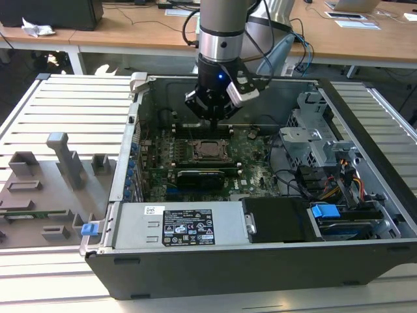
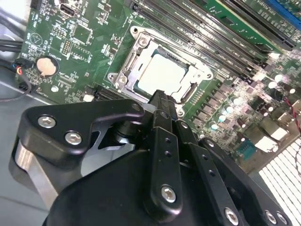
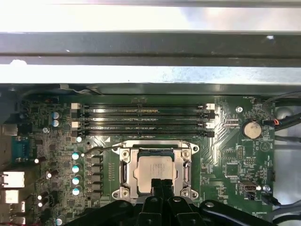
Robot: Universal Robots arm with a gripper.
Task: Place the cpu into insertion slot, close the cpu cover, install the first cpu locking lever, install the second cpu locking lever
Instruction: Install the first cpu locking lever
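Gripper (image 1: 212, 117) is hanging inside the open case (image 1: 195, 267), fingers pinched together and gripping nothing. In the exterior view it's sitting at 12 o'clock of the cpu (image 1: 210, 150), over the memory slots (image 1: 202, 128), well above the board. Cpu is lying flat in the slot (image 3: 162, 152). Cover (image 3: 123, 172) is lying down around it, with the chip top showing through the window. In both wrist views the fingertips (image 3: 156, 186) (image 2: 162, 101) are pointing at the cover's near edge; can't tell if they're touching. Thin lever (image 3: 106, 147) is running along the cover's memory-slot side; can't tell if it's latched. Edges: black card (image 1: 199, 175) is crowding 6 o'clock, drive cage (image 1: 313, 137) is standing at 3, case wall at 9. Case top is standing open.
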